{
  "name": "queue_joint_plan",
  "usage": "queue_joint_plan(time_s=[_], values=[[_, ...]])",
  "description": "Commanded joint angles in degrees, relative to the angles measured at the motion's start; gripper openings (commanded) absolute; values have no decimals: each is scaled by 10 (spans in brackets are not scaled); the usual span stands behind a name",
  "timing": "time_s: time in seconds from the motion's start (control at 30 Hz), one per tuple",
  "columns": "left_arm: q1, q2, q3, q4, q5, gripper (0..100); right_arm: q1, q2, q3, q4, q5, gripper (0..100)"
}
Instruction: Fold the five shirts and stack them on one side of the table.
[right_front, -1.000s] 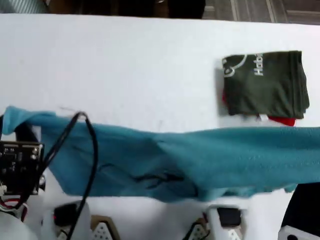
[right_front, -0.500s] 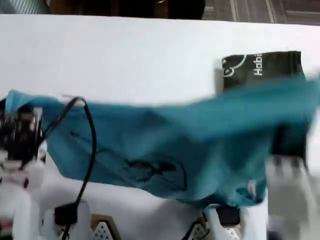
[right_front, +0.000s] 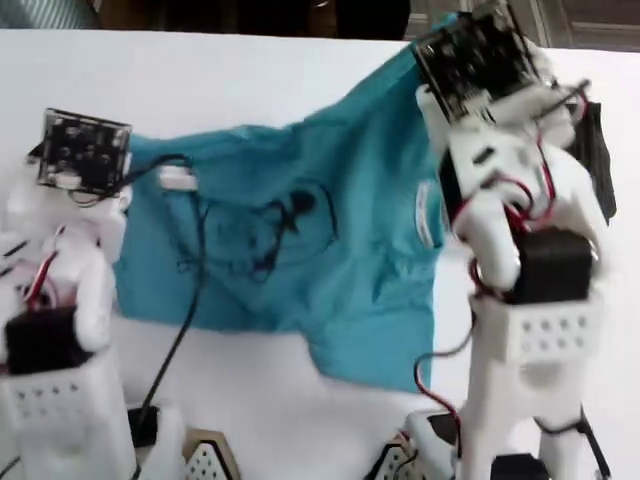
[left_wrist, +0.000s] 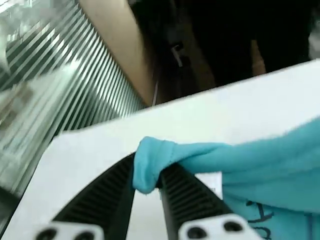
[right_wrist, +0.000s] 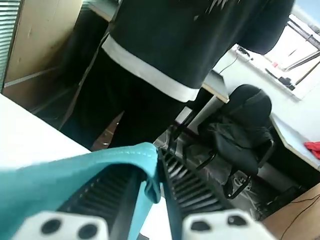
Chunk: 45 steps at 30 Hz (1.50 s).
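Note:
A teal shirt (right_front: 300, 250) with a dark line drawing on its front hangs spread between my two arms above the white table (right_front: 250, 90). My left gripper (left_wrist: 147, 185) is shut on one bunched corner of the teal shirt (left_wrist: 260, 160), at the left in the high view. My right gripper (right_wrist: 150, 187) is shut on the teal shirt's (right_wrist: 60, 175) other edge, held high at the far right. A folded dark green shirt (right_front: 598, 150) lies at the far right, mostly hidden behind the right arm (right_front: 510, 200).
The arm bases (right_front: 210, 460) stand at the table's near edge. A black cable (right_front: 185, 320) runs down from the left arm across the shirt. The table's far edge (right_front: 200, 35) borders a dark room.
Both arms have swung from the near edge toward the far side and lifted the teal shirt. It went from a low stretched band to a raised hanging sheet, and the right arm now mostly hides the folded green shirt.

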Motion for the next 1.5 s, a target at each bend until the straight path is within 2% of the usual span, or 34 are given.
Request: queue_joint_plan(time_s=[0.0, 0.13, 0.3, 0.4, 0.63, 0.83, 1.0, 1.17, 1.37, 1.47], values=[[23, 57, -15, -60, 2, 24, -1, 36, 2, -39, 0, 21], [22, 170, -90, -64, 4, 24, -2, 85, 2, -63, 0, 21], [11, 295, -145, -47, 2, 24, 2, 139, 5, -35, -4, 21], [5, 349, -145, -42, 2, 24, 4, 169, 7, 0, -4, 21], [4, 433, -143, 29, 0, 24, 5, 230, 7, 107, 0, 21], [6, 481, -142, 84, -57, 24, 3, 235, 7, 177, 0, 21], [4, 492, -142, 148, -109, 24, 0, 214, 14, 283, -1, 22], [4, 492, -142, 197, -151, 24, -2, 152, 135, 293, 1, 22], [4, 492, -141, 255, -170, 24, -11, -3, 386, 193, 15, 22], [4, 492, -141, 288, -171, 24, -7, -75, 458, 177, 16, 22]])
